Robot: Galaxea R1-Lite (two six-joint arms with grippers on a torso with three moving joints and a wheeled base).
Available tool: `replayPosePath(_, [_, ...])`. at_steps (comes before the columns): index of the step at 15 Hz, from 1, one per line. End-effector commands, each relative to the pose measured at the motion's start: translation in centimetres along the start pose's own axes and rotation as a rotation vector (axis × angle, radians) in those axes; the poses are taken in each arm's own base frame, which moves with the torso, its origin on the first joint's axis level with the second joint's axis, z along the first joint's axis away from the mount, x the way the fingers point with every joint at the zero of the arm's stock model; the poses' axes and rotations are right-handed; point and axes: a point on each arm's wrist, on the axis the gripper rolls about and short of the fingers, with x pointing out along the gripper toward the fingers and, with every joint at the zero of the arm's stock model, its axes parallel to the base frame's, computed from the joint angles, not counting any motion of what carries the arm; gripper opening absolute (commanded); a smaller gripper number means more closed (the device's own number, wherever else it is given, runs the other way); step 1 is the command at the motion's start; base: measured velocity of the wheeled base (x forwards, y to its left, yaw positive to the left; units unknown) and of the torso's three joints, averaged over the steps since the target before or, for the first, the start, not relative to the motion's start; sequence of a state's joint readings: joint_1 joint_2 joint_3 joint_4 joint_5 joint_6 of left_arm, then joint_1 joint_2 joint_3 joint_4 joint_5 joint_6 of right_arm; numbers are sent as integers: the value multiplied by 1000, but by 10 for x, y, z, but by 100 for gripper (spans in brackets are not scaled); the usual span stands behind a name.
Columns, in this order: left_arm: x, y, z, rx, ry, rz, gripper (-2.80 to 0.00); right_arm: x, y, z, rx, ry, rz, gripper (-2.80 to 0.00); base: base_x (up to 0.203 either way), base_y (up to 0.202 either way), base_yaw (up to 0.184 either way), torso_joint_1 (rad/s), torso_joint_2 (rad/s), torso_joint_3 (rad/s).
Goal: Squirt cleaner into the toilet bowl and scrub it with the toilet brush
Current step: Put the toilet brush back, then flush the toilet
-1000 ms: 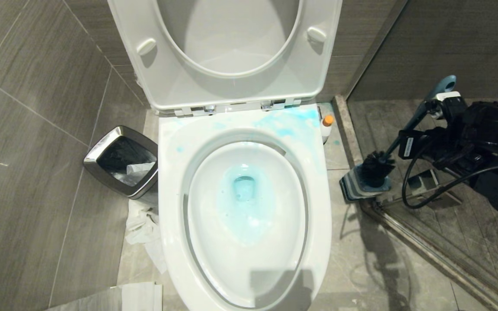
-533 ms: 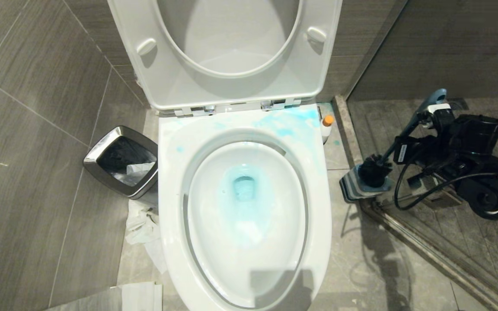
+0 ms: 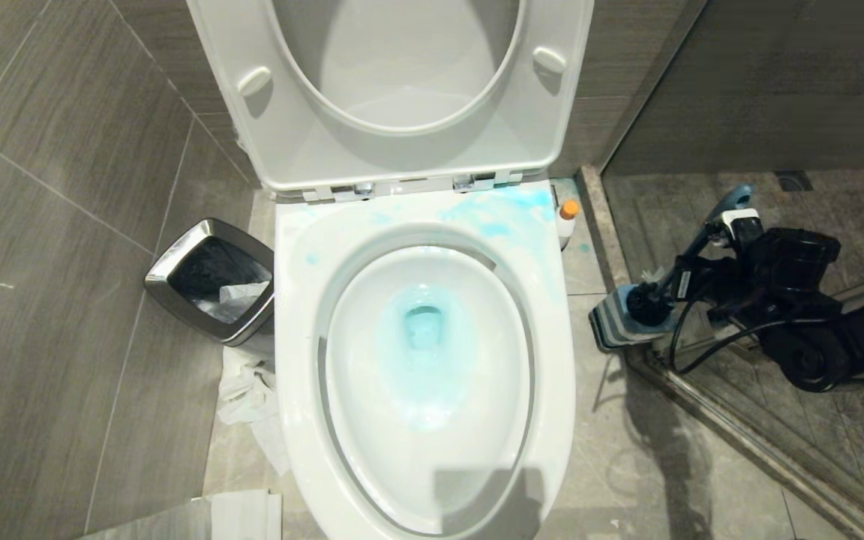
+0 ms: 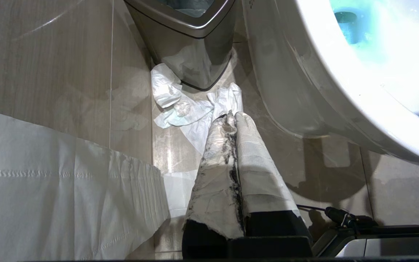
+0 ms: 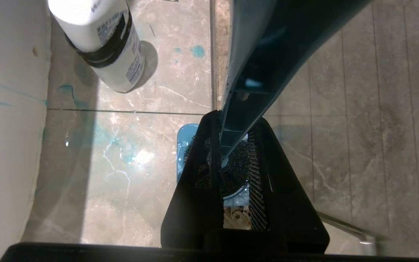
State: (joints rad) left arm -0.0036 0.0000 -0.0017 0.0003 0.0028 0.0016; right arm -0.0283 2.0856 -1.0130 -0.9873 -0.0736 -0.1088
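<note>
- The left gripper (image 4: 231,120) is being kept parked low by the near left flank of the toilet bowl (image 3: 552,390), its paper-wrapped fingers pressed together on nothing, with crumpled tissue (image 4: 191,112) and the steel-rimmed bin (image 3: 211,281) lying just beyond.
- Turquoise cleaner liquid is being shown pooled around the drain, so squirting and scrubbing are judged done; the brush is being put away.
- To the bowl's right, the toilet brush (image 3: 691,251) is being held by its handle in the right gripper (image 3: 732,236), jaws narrowed around it, with the bristle head (image 3: 646,304) sitting in the mouth of the square holder (image 3: 616,322).
- For a clean finish, the shaft should be kept aligned with the holder's opening and lowered gently, so that the holder is not being tipped.
- Farthest back, the cleaner (image 3: 567,221) is standing upright on the floor beside the bowl's rear right corner.
</note>
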Motion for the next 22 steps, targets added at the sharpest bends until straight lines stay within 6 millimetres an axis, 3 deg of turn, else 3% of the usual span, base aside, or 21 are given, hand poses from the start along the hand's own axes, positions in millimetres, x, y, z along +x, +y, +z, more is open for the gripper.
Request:
replayPosePath(1, [0, 0, 0, 0, 1, -1, -280, 11, 1, -28, -14, 43, -4, -280, 0, 0, 0, 0, 0, 0])
replayPosePath(5, [0, 0, 0, 0, 1, 1, -280, 16, -1, -69, -22, 117, -10, -280, 0, 0, 0, 0, 0, 0])
replayPosePath(7, [0, 0, 0, 0, 1, -1, -280, 12, -3, -73, -24, 136, -12, -280, 0, 0, 0, 0, 0, 0])
replayPosePath(8, [0, 0, 0, 0, 1, 1, -280, 10, -4, -71, -23, 133, -14, 0, 0, 0, 0, 0, 0, 0])
replayPosePath(10, [0, 0, 0, 0, 1, 1, -280, 2, -8, -66, -39, 145, -19, 0, 0, 0, 0, 0, 0, 0])
replayPosePath(13, [0, 0, 0, 0, 1, -1, -280, -35, -9, -67, -60, 217, -6, 0, 0, 0, 0, 0, 0, 0])
replayPosePath(15, [0, 0, 0, 0, 1, 0, -280, -65, -10, -53, -62, 209, 5, 0, 0, 0, 0, 0, 0, 0])
replayPosePath(18, [0, 0, 0, 0, 1, -1, -280, -116, -8, -15, -60, 104, 50, 0, 0, 0, 0, 0, 0, 0])
replayPosePath(19, [0, 0, 0, 0, 1, -1, -280, -134, -7, 1, -58, 44, 72, -280, 0, 0, 0, 0, 0, 0])
replayPosePath(22, [0, 0, 0, 0, 1, -1, -280, -184, -10, 50, -57, -138, 104, -280, 0, 0, 0, 0, 0, 0])
